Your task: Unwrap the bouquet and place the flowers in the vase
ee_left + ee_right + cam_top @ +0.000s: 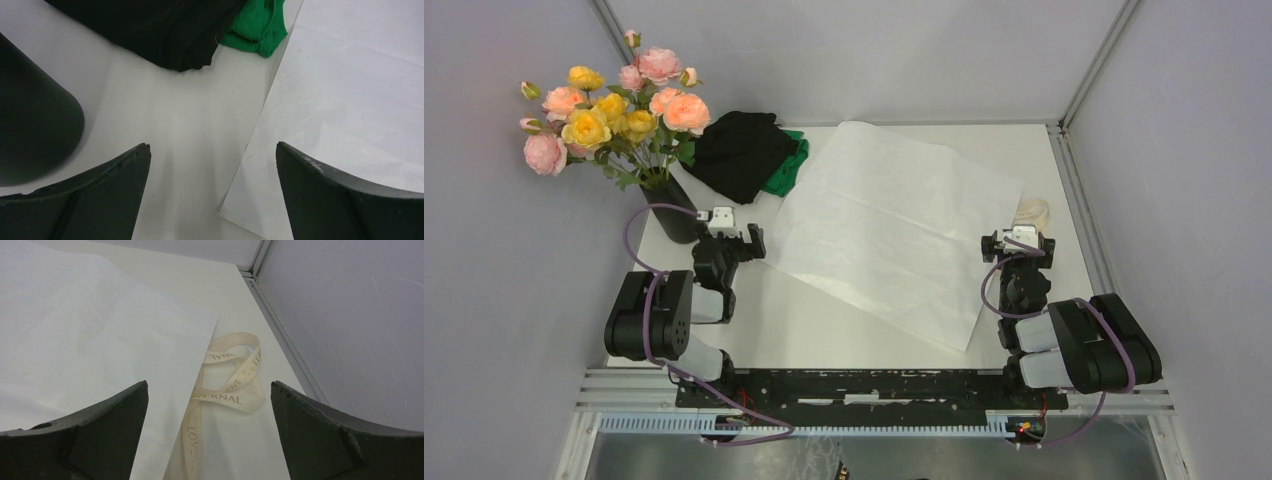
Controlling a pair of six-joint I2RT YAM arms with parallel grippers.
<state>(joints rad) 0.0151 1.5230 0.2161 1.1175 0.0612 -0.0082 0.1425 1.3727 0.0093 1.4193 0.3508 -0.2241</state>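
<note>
- The left end effector (212, 146) hangs low over bare desk (824, 320) with its jaws spread wide and nothing between them. The black vase (674, 212) is just to its left and a corner of the white paper sheet (894, 225) just to its right.
- The right end effector (209, 384) is likewise wide apart and empty, over the right edge of the sheet.
- The paper sheet lies spread flat and askew across the middle of the desk, with no flowers on it.
- A cream ribbon (235, 385) with gold lettering lies in loose loops against the sheet's right edge, near the right wall.
- The vase stands upright at the left edge of the desk.
- A black-and-green cloth heap (744, 155) lies beyond the left end effector, between the vase and the sheet's far corner.
- The flowers (614, 110), pink, peach and yellow roses, stand with their stems in the vase, and their blooms spread up and left towards the wall.
</note>
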